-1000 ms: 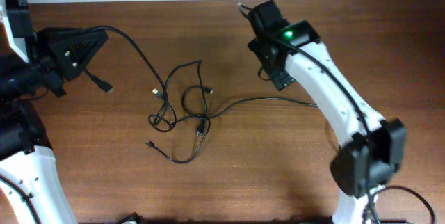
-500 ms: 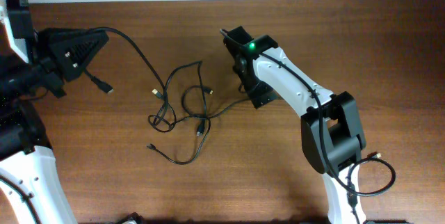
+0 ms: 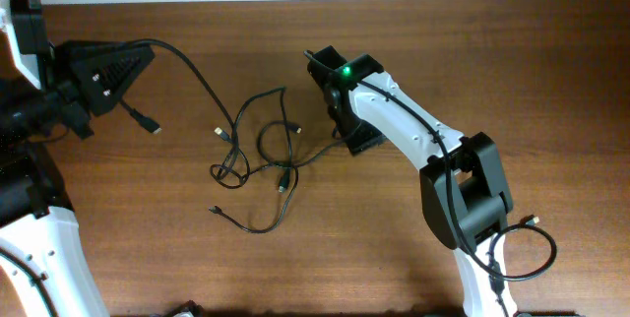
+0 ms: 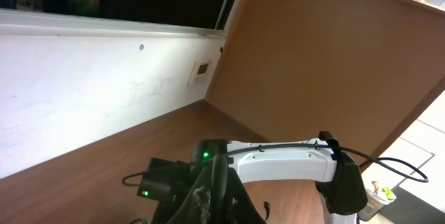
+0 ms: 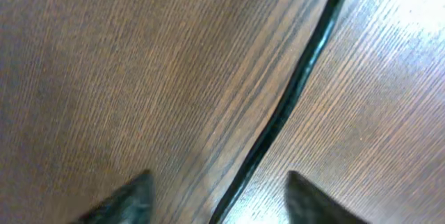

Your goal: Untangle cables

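Observation:
The cables (image 3: 261, 155) lie as a loose black tangle on the wooden table, left of centre, with small plugs at their ends. One strand runs up left to my left gripper (image 3: 110, 73), which is raised at the far left and shut on it; a plug end (image 3: 150, 123) hangs below. In the overhead view the left gripper (image 4: 215, 200) is dark and closed. My right gripper (image 3: 354, 138) is open, low over the tangle's right strand. In the right wrist view that strand (image 5: 299, 78) passes between the open fingertips (image 5: 219, 189).
The white wall runs along the table's back edge (image 3: 315, 2). The right arm's base and its own thicker wire (image 3: 522, 253) sit at the front right. The left arm's base (image 3: 30, 228) stands at the front left.
The right arm has swung left and down toward the tangle, so its gripper now sits over the right strand. The left arm and the tangle have not moved.

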You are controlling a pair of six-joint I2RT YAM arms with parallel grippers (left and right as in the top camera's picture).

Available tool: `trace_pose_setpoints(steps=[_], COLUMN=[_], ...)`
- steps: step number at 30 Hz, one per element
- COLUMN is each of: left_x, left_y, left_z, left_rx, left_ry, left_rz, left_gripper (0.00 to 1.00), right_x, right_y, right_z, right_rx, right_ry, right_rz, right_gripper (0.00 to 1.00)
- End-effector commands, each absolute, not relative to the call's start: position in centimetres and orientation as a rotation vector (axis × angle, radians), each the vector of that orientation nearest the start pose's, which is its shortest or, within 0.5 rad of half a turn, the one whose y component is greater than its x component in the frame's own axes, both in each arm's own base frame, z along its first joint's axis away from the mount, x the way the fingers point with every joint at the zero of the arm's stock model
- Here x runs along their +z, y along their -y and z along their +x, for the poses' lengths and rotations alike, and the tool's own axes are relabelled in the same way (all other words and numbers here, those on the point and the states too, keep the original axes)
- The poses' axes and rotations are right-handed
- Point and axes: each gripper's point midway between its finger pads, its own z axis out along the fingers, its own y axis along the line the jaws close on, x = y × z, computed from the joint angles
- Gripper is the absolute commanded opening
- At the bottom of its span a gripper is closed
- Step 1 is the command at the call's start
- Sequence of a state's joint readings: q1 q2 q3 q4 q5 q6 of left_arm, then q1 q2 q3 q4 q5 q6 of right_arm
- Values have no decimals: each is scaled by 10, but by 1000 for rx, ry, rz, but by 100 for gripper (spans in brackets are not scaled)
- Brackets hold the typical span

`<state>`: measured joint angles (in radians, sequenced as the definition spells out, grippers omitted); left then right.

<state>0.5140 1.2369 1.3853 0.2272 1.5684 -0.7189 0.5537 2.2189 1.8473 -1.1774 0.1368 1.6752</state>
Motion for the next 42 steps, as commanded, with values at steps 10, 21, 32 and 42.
trace_pose_setpoints(steps=[10,21,32,42], left_x=[490,490,490,490], left_y=[35,35,35,5], left_z=[284,284,284,287], left_rx=[-1053,-1052,-1055,-959], left_ry=[-1560,-1560,-1561,-1566], left_rz=[609,610,608,534], left_gripper=[0,0,0,0], right_x=[27,114,352,434], right_y=[-206,-199,-169,-113], right_z=[376,394,365,326], right_rx=[-81,10,235,151], right_ry=[-2537,-2553,-2393,-2220], right_rz=[1618,1283,629,378], right_gripper=[49,4,4,4])
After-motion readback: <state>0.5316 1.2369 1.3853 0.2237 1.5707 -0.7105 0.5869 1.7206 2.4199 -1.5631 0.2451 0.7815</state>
